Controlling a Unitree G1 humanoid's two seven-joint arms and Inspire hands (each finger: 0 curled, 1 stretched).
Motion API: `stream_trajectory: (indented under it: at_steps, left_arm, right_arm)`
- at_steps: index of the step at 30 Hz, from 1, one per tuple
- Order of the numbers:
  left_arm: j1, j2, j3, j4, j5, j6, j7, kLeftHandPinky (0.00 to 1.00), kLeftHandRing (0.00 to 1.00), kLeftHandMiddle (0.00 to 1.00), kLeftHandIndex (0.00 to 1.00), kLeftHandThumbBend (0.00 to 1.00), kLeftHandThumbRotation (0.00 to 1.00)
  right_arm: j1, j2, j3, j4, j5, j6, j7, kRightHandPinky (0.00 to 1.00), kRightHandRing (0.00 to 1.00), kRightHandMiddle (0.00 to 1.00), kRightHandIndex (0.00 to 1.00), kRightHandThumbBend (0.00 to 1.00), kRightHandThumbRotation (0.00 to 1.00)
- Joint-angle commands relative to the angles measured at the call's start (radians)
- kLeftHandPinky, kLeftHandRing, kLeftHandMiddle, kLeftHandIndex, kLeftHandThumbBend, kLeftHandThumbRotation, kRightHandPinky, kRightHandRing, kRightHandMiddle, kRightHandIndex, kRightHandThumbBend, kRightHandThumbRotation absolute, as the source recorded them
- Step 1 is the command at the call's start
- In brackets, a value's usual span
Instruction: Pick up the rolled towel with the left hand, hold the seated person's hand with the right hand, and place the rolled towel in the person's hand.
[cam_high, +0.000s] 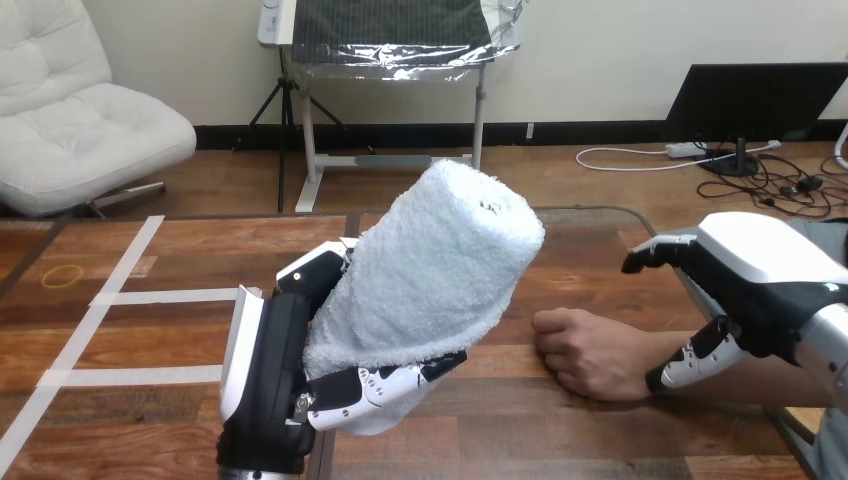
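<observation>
The left robot hand (270, 370) clasps the rolled towel (430, 270), leaning right toward the person's hand (585, 352) (a fist); the right robot hand (760, 275) is open and empty.

Legend: no text, label, number or sign can be read. The rolled towel (430, 270), the white shells of the left hand (270, 370) and the right hand (760, 280), and the wooden table (170, 335) carry no legible marking.
</observation>
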Motion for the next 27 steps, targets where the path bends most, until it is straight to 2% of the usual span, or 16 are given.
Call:
stream_trajectory:
  at_steps: [1, 11, 27]
  left_arm:
    - [-0.045, -0.022, 0.009, -0.025, -0.026, -0.028, 0.004, 0.34, 0.38, 0.45, 0.51, 0.71, 0.20]
    - [-0.041, -0.017, 0.011, -0.027, -0.041, -0.033, -0.001, 0.34, 0.38, 0.45, 0.51, 0.70, 0.19]
    - [-0.037, -0.008, 0.019, -0.028, -0.061, -0.043, -0.016, 0.37, 0.41, 0.46, 0.52, 0.69, 0.17]
  right_arm:
    - [-0.086, -0.045, 0.022, -0.010, -0.036, 0.017, 0.019, 0.78, 0.85, 0.84, 0.82, 0.87, 0.00]
    - [-0.125, -0.064, 0.075, 0.036, -0.106, 0.032, 0.078, 0.81, 0.87, 0.87, 0.83, 0.84, 0.00]
    - [-0.192, -0.076, 0.143, 0.132, -0.159, 0.063, 0.150, 0.87, 0.91, 0.90, 0.86, 0.78, 0.02]
